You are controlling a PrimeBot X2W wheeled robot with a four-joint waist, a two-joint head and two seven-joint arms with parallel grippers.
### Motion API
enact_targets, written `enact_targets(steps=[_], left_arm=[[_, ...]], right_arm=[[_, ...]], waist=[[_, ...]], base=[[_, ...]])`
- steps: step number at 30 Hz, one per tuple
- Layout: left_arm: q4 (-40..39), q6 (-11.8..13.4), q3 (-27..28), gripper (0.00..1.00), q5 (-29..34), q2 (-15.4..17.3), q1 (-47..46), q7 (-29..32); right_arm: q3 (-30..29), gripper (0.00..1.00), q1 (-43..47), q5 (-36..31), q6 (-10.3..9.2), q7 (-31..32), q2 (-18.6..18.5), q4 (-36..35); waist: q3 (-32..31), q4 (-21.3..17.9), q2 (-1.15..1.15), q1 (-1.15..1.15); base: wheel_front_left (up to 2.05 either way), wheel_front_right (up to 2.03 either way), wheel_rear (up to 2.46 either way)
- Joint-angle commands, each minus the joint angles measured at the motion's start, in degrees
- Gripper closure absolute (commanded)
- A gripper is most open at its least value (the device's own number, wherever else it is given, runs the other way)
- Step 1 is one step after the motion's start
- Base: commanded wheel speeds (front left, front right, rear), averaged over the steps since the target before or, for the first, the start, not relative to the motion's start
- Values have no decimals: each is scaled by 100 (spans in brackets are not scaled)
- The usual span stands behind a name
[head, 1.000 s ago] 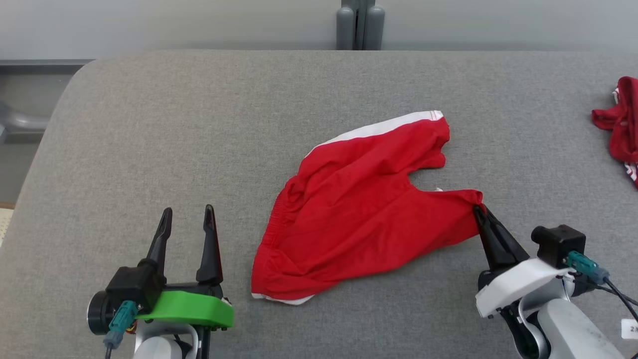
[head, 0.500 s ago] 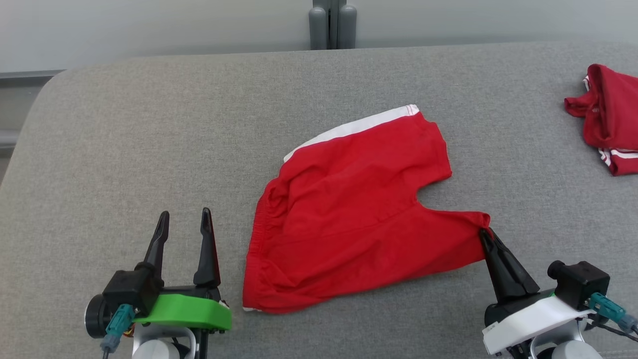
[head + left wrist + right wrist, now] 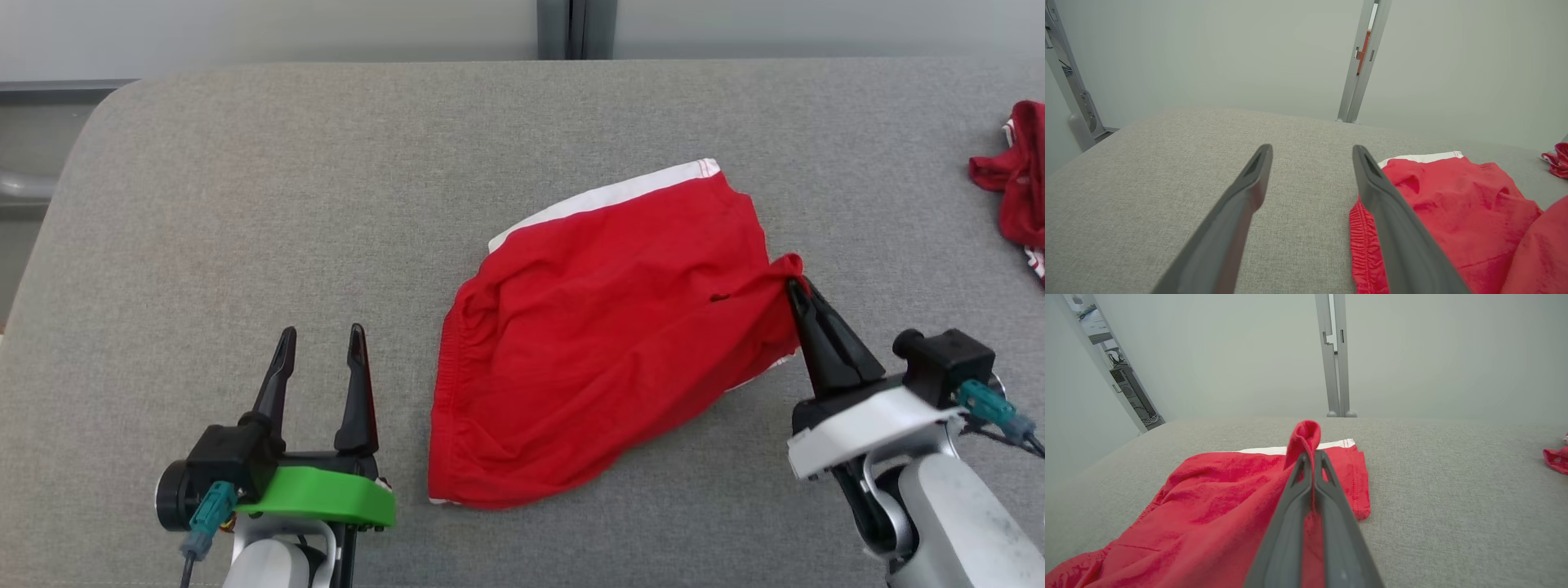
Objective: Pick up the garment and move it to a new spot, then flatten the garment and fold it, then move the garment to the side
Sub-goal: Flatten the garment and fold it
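The right gripper has its two long dark fingers pressed flat together on a bunched corner of a pair of red cloth shorts with a white band. In the right wrist view a small curl of red fabric stands up past the tips of the gripper, and the cloth slopes up to it from the rest of the shorts. The pinch is at the shorts' right edge, where the fabric gathers into creases that run towards the fingers.

The shorts lie otherwise slack and wrinkled on a grey woven padded surface. Their gathered waistband faces the robot's left, and the white band runs along their far edge.

The left gripper sits just left of the waistband and, in the head view, apart from it. Its fingers are spread wide with nothing between them, and they point away from the robot. The left wrist view shows the same gap, with the shorts beside the right-hand finger.

Well to the right of the shorts, at the surface's edge, lies a second crumpled red garment. Beyond the shorts, past the surface's far edge, a grey upright post stands against a pale wall.
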Motion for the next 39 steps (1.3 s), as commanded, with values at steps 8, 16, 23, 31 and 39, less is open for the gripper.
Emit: enact_targets(steps=[8,16,23,31,39], left_arm=[[-32,79,-210,0,-115,9,-321,1],[-37,148,-411,0,-233,9,-479,1],[-2,194,-478,0,-247,9,-500,1],[35,155,-356,0,-142,10,-309,1],[13,101,-226,0,-69,9,-175,1]], right_arm=[[317,100,-1549,-138,-10,-110,-50,1449],[591,100,-2758,-274,-10,-255,108,3275],[700,0,-3110,-164,-10,-357,199,3999],[333,0,-2161,11,-10,-351,-210,2992],[318,0,-1239,68,-10,-352,-407,2499]], waist=[[348,397,0,0],[556,603,0,0],[517,566,0,0],[258,345,0,0],[173,145,0,0]], base=[[0,0,0],[0,0,0],[0,0,0],[0,0,0],[0,0,0]])
